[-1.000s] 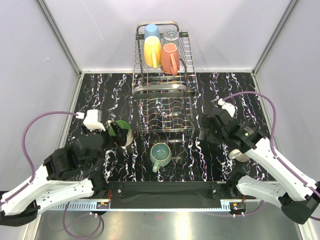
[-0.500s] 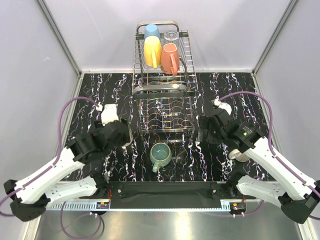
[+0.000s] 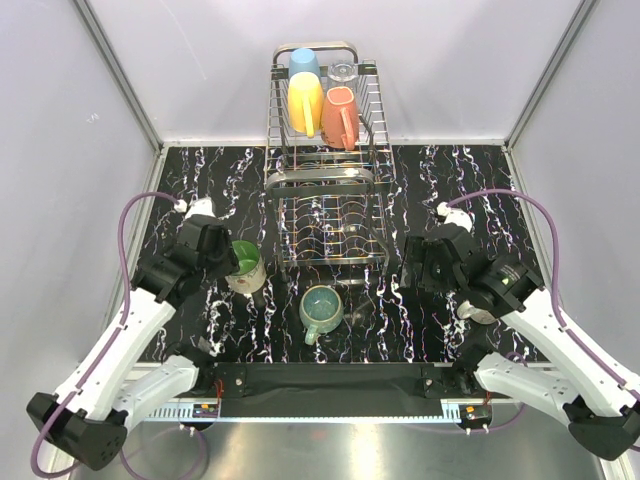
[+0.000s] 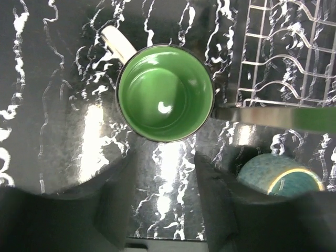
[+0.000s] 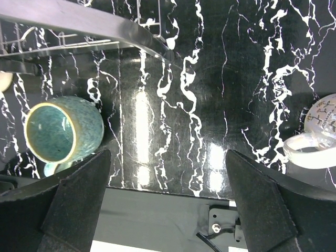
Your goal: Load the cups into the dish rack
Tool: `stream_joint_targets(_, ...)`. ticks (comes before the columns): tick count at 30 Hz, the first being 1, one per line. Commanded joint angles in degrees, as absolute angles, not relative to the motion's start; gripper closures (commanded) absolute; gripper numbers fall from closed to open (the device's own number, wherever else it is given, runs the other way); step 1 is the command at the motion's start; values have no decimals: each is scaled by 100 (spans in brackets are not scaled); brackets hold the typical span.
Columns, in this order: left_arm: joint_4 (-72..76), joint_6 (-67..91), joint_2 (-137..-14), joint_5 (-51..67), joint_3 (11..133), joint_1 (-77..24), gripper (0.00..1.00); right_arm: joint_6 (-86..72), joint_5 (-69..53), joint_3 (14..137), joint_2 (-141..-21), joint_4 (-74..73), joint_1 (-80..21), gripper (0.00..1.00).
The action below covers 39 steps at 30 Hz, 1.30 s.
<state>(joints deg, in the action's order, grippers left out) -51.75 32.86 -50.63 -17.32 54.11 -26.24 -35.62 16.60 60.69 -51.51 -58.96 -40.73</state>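
The cream cup with a green inside (image 3: 243, 263) stands upright on the black marbled table, left of the dish rack (image 3: 325, 205). In the left wrist view this cup (image 4: 165, 93) sits just beyond my left gripper (image 4: 165, 199), whose jaws stand partly apart with only table between them. A teal-green cup (image 3: 320, 308) rests in front of the rack. My right gripper (image 5: 168, 194) hangs wide open and empty, to the right of the teal cup (image 5: 60, 131). On the rack's upper shelf lie light blue (image 3: 303, 62), clear (image 3: 342, 72), yellow (image 3: 306, 102) and salmon-pink (image 3: 340, 117) cups.
A patterned cup with a white handle is on the table at the right, under my right arm (image 3: 480, 308). The rack's lower rail (image 4: 273, 116) runs close to the green-inside cup. A black bar (image 3: 330, 378) edges the table's front.
My left arm has swung back to the left, uncovering the green-inside cup, and its jaws have narrowed. The cup has stayed in place. The right arm has shifted slightly.
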Motion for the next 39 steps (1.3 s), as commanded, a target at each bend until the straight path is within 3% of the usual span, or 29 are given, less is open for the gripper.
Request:
stream_joint_targets(1, -4615, 3120, -5150, -793, 5370, -2164, 62, -3454, 1617, 6021, -5045, -5801, -4078, 2)
stream_joint_targets(4, -4500, 3357, -5299, -475, 5414, -1891, 66, -3454, 1617, 6038, -4992, -5827, -4069, 2)
stream_joint_targets(14, -4210, 3208, -5783, 272, 5388, -1811, 47, -3445, 1564, 6021, -4808, -5827, -4069, 2)
stream_joint_targets(39, -3542, 3014, -6838, 483, 4905, -1705, 53, -3393, 1556, 6003, -4711, -5766, -4069, 2)
